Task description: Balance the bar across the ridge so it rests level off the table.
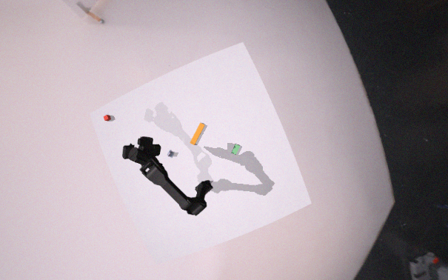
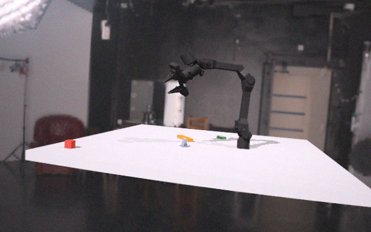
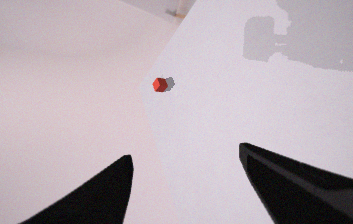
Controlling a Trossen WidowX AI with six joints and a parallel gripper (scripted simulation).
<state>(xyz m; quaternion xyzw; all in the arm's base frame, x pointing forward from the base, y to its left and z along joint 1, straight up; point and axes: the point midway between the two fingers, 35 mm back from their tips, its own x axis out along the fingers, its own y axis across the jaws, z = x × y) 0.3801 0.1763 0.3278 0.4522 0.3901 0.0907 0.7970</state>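
Note:
The orange bar (image 1: 198,133) (image 2: 184,138) lies flat on the white table (image 1: 234,81) (image 2: 206,172). The small blue-grey ridge (image 1: 170,153) (image 2: 184,143) stands apart from it, nearer the camera in the exterior view, with nothing across its top. My gripper (image 2: 167,87) (image 3: 186,155) is open and empty, high above the table. It is to the left of the ridge and the bar in the top and exterior views, with its fingers pointing outward and down. Neither the bar nor the ridge shows in the wrist view.
A red cube (image 1: 107,118) (image 2: 70,143) (image 3: 160,84) sits near a table corner, ahead of the fingers in the wrist view. A green block (image 1: 236,149) (image 2: 221,137) lies beyond the bar, on the arm base's side. The arm's shadow falls across the table.

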